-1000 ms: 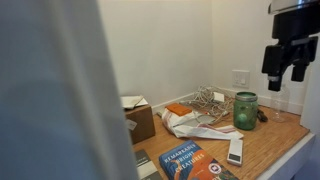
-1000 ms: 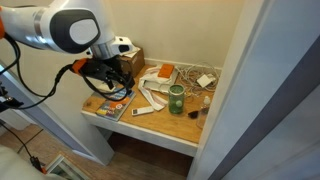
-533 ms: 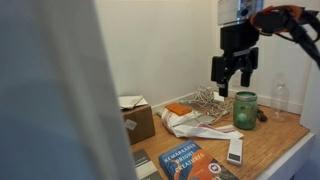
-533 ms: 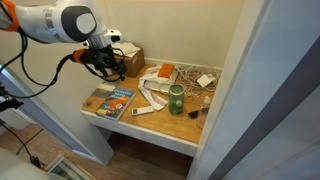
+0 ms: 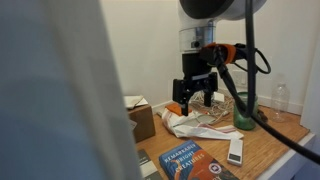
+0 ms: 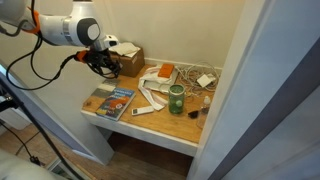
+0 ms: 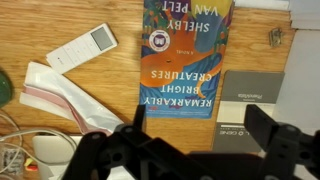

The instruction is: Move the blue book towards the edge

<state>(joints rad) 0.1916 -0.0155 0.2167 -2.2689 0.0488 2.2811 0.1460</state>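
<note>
Below the hand (image 7: 188, 155) and ahead of its fingertips in the wrist view: flat rectangular paperback, bright blue cover (image 7: 186, 55), pale lettering, orange patch. It lies flat on the wooden tabletop (image 7: 40, 25), out of contact with the hand.

Hand: two dark fingers (image 7: 103, 150) set wide apart with nothing between them. In an exterior view the hand (image 5: 194, 100) hangs in the air, clear of every item.

To one side of the fingertips, just beside the blue paperback:
- slim white remote (image 7: 82, 48)
- folded white sheet with pink stripes (image 7: 60, 95)

To the opposite side, along the paperback's long edge: darker grey-green book (image 7: 251, 86). Touching or merely adjacent cannot be told.

Beyond the hand in an exterior view:
- green glass jar (image 5: 245, 110)
- brown cardboard box (image 5: 140, 122)

Task status: the blue paperback (image 6: 110, 100) lies near the tabletop's front rim; whether it reaches the rim cannot be told. Judged unfinished or barely begun. The hand would have to descend onto or against the cover and slide it the short way left. The grey-green book alongside might be dragged along.
</note>
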